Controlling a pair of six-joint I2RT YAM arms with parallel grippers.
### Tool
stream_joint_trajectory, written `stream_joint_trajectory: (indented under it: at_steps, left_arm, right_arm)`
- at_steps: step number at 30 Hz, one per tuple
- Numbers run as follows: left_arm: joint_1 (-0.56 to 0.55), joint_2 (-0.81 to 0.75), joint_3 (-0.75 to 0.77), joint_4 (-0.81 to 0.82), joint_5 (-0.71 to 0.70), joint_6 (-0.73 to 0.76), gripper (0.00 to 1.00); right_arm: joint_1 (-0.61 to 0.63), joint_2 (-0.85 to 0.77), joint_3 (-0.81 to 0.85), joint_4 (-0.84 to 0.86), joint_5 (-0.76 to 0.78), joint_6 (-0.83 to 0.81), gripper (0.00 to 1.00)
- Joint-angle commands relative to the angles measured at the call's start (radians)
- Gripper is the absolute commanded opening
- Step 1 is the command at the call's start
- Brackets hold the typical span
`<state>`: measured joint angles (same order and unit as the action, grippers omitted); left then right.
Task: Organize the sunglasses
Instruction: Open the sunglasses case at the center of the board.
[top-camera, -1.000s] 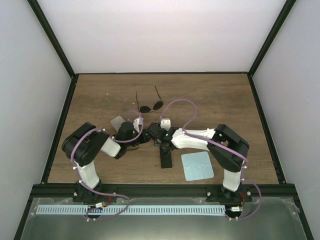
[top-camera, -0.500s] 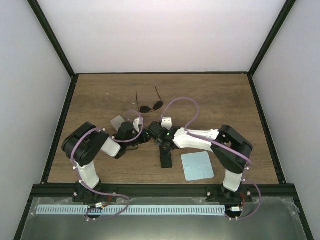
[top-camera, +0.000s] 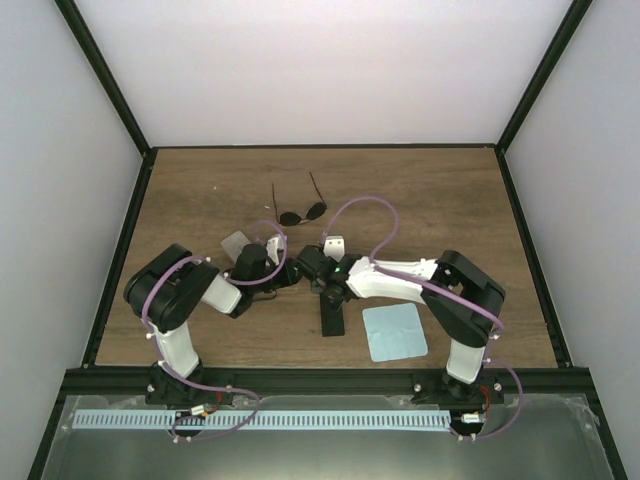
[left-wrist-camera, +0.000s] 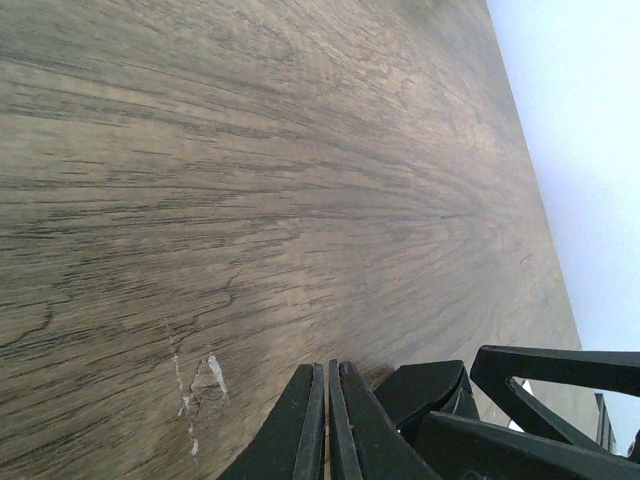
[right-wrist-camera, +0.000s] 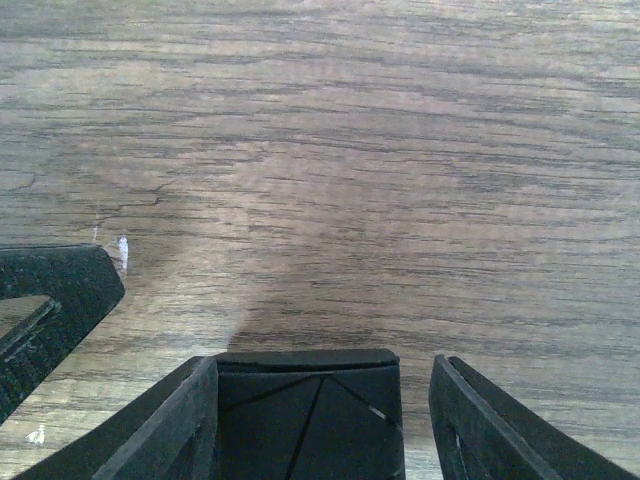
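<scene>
The right pincer (right-wrist-camera: 322, 372) stands half wide astride the far end of the oblong black case (right-wrist-camera: 310, 405). Its left finger lies against the case wall, and a gap of bare wood shows before the right finger, so it looks set around the case, not clamped on it. The left pincer (left-wrist-camera: 326, 380) is pressed shut on nothing and hangs low over the bare counter (left-wrist-camera: 250, 150), just beside the right one; from above the two almost meet at mid-counter.

The one pair of sunglasses (top-camera: 301, 214) in view lies on the counter beyond both pincers. Its lenses face the arms and its slender arms are spread toward the far wall, with nothing touching it. A second pair cannot be made out. The case runs from the right pincer toward the near edge, with a light blue cloth (top-camera: 393, 332) just to its right.

The step in hand appears to be readying the case, either gripping it or opening it, before any glasses go in. The next move probably calls for the right pincer to close squarely on the case end so that it does not skid. The left pincer would then need to open and reach past to the thin wire frame, which offers little to grip.
</scene>
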<state>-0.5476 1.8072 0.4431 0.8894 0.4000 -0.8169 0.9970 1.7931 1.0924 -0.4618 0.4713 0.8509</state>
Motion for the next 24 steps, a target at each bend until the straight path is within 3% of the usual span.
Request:
stream_joint_trajectory:
  at_steps: [1,24]
  left_arm:
    - [0.008,0.04,-0.003,-0.04,0.01,-0.007,0.04]
    - [0.001,0.02,-0.014,-0.022,0.031,-0.021,0.04]
  right_arm:
    - [-0.005,0.009,-0.008,0.016,0.005,0.0,0.59]
    - [-0.018,-0.052,-0.07,0.091,-0.043,-0.028,0.4]
